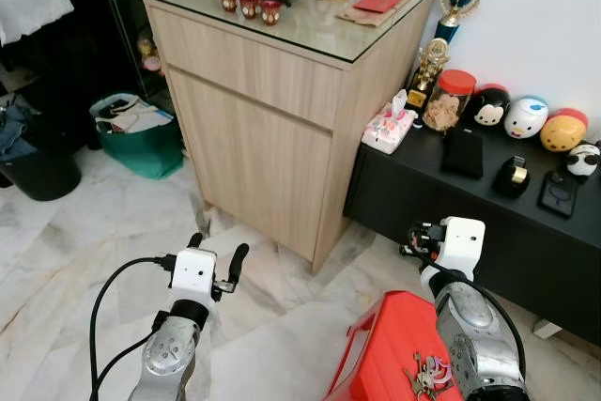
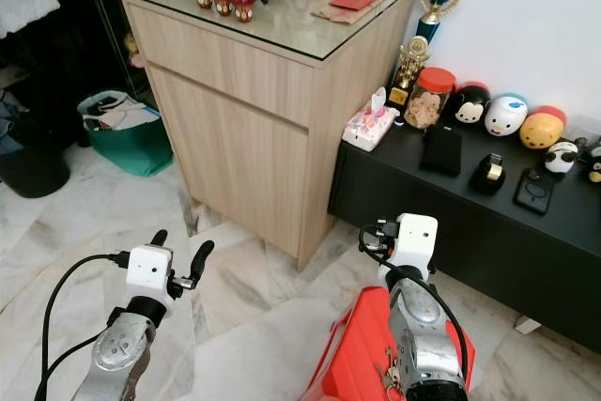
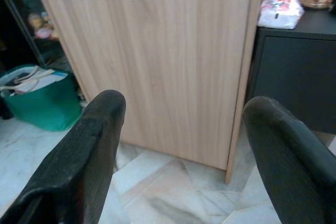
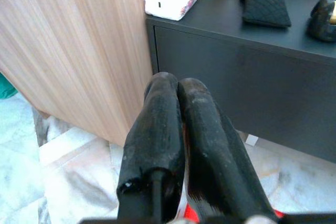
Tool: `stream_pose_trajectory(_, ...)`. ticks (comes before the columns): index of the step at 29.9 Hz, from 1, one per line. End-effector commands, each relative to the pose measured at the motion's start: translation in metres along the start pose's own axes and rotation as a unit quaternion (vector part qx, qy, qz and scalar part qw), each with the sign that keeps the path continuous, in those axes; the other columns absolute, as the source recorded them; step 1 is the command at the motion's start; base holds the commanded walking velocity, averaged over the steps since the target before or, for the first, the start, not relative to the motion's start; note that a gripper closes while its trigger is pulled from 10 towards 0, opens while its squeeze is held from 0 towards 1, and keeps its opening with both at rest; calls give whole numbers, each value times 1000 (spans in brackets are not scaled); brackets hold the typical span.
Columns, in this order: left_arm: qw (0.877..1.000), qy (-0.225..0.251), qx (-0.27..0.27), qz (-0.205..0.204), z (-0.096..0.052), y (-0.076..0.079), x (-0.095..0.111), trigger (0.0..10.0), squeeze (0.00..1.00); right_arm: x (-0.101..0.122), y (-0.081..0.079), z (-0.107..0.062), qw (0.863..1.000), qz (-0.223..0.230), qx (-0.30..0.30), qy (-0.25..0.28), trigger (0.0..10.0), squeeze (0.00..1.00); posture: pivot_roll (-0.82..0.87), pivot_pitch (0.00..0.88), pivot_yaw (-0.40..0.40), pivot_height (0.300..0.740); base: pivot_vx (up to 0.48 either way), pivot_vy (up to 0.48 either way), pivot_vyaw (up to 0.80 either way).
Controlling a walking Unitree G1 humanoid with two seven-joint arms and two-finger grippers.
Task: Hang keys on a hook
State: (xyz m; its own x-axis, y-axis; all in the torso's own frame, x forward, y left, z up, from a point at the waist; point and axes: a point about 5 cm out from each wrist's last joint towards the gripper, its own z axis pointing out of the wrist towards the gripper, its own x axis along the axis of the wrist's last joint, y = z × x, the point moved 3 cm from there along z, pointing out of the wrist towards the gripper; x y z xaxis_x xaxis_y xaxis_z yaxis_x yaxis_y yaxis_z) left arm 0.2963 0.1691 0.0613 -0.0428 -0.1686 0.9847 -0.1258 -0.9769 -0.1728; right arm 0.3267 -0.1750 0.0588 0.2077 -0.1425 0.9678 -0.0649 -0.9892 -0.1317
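Note:
A bunch of keys point(image 1: 427, 373) lies on the red plastic stool point(image 1: 385, 345) at the bottom right, close against my right forearm. My right gripper point(image 4: 177, 85) is shut, its two black fingers pressed together with nothing between them, pointing toward the gap between the wooden cabinet and the black bench. Low on the left, my left gripper point(image 1: 216, 253) stands open over the marble floor and faces the cabinet front; its fingers point(image 3: 84, 156) are spread wide and hold nothing.
The tall wooden cabinet point(image 1: 272, 91) stands straight ahead, with a teapot and small cups on its glass top. To its right, a low black bench point(image 1: 488, 232) carries a tissue pack point(image 1: 390, 127), a jar, trophies and toys. A green bag point(image 1: 141, 138) sits on the floor at the left.

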Motion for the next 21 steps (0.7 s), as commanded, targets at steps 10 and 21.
stream_pose_trajectory(10, 1000, 10, -14, 5, 7, 3, 7, 10000, 0, 5, -1, 3, 1000, 16, -13, 7, 10000, 0, -18, 0, -48, 740, -98, 0, 0)
stream_pose_trajectory(21, 1000, 20, -21, 5, 12, 6, 14, 10000, 0, 12, -2, 9, 999, 19, -25, 12, 10000, 0, -8, 0, -52, 740, -259, 0, 0)
